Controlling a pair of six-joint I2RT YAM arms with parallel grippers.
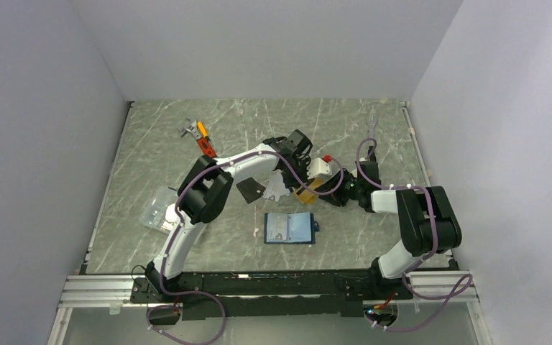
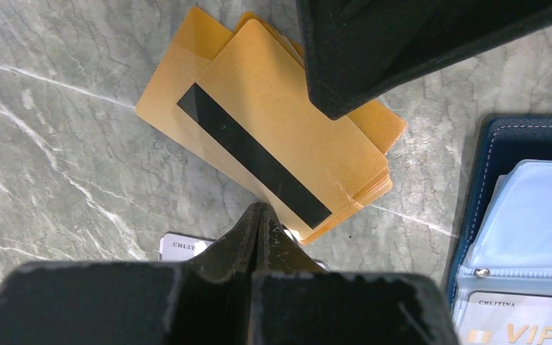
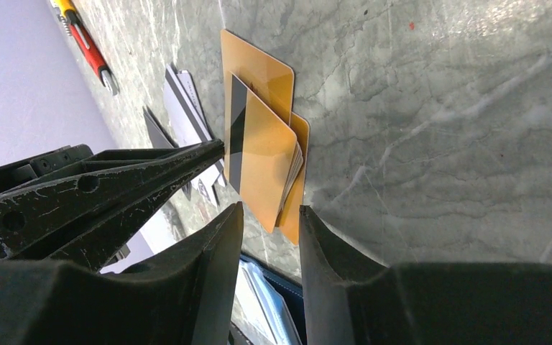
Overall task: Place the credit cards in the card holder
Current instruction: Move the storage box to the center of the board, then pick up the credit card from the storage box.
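The open navy-blue leather-look card holder (image 1: 290, 228) lies on the table (image 1: 363, 241), one whitish VIP card (image 2: 517, 323) in its pocket. The left gripper (image 2: 259, 219) is clenched beside several stacked orange-gold cards (image 2: 295, 115); the right gripper (image 3: 269, 212) stands half-open astride them.

From high behind the arms I see the whole table (image 1: 374, 237); both wrist cameras closely share the orange-gold cards (image 2: 273, 93).

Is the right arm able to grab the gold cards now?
Probably yes: the open right gripper sits right at the gold cards, nothing between, though the shut left gripper crowds them.
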